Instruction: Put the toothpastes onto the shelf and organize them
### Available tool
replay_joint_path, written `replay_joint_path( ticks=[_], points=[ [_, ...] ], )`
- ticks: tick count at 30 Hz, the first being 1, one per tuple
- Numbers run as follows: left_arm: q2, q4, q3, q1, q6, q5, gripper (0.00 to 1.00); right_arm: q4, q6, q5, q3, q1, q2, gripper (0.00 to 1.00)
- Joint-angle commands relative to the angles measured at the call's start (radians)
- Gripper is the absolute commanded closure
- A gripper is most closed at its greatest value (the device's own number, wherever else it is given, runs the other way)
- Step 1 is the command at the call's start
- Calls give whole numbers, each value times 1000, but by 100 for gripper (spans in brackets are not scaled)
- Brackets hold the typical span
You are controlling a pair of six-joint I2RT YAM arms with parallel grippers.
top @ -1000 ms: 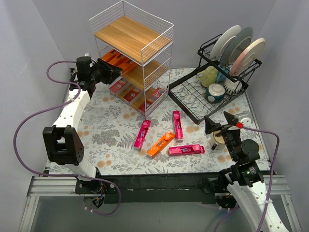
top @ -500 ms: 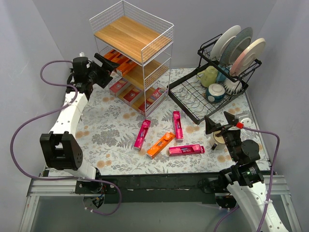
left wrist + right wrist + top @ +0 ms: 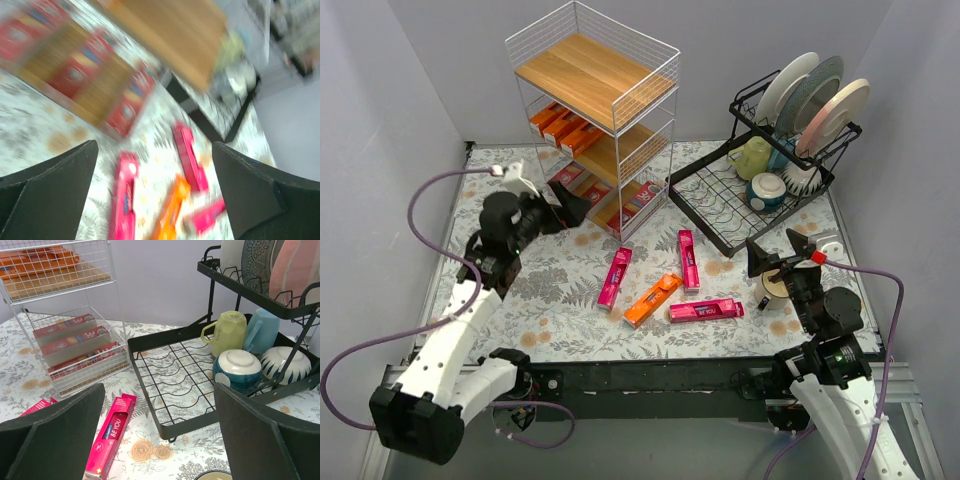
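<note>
The shelf (image 3: 595, 110) is a white wire rack at the back. Orange toothpastes (image 3: 560, 125) lie on its middle board and dark red ones (image 3: 605, 195) on the bottom board. On the table lie three pink boxes (image 3: 615, 277) (image 3: 688, 259) (image 3: 705, 310) and one orange box (image 3: 653, 299). My left gripper (image 3: 568, 208) hangs open and empty beside the shelf's bottom tier. Its blurred wrist view shows the shelf's bottom tier, with the pink boxes (image 3: 125, 192) and the orange box (image 3: 170, 210) ahead. My right gripper (image 3: 160, 390) is open and empty at the right, with a pink box (image 3: 112, 432) ahead of it.
A black dish rack (image 3: 750, 200) with plates, mugs and bowls stands at the back right, close to the shelf. A small cup (image 3: 775, 288) sits under the right gripper (image 3: 775, 262). Grey walls close in on both sides.
My left gripper has opened and drawn back from the shelf's middle tier, towards the near side. The right arm has not moved.
</note>
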Motion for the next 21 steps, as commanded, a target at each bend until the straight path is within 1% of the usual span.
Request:
replay_joint_path(
  ticks=[1,3,4,6,7,8,9,10,12,13,16,17,20,21],
  points=[
    [-88,62,-157,-175,113,-31,2,5,-15,9,43,6,16,1],
    [-93,72,-190,-258,125,-75,2,6,-16,10,36,6,22,1],
    [-87,72,-210,-354,131,-104,2,9,-18,13,35,6,25,2],
    [-47,70,-224,-459,154,-228,2,16,-15,13,32,6,30,1],
    [-23,72,-226,-560,165,-273,2,16,-16,9,30,4,33,2],
    [-4,70,-226,-608,179,-345,2,14,-15,7,30,6,33,1],
    [45,75,-224,-651,185,-374,2,14,-15,6,30,6,34,1],
    [66,78,-223,-721,188,-394,2,14,-15,9,29,6,31,1],
    [132,75,-220,-769,192,-450,2,16,-15,7,26,6,30,1],
    [148,72,-220,-800,191,-464,2,16,-15,10,26,6,27,1],
    [195,67,-224,-852,165,-494,2,17,-16,10,24,6,23,1],
    [203,64,-229,-861,156,-499,3,17,-18,12,24,6,23,2],
    [245,18,-223,-893,99,-520,6,20,-15,10,23,4,22,1],
    [255,-32,-212,-899,79,-525,7,20,-15,10,23,4,22,1]
  ],
)
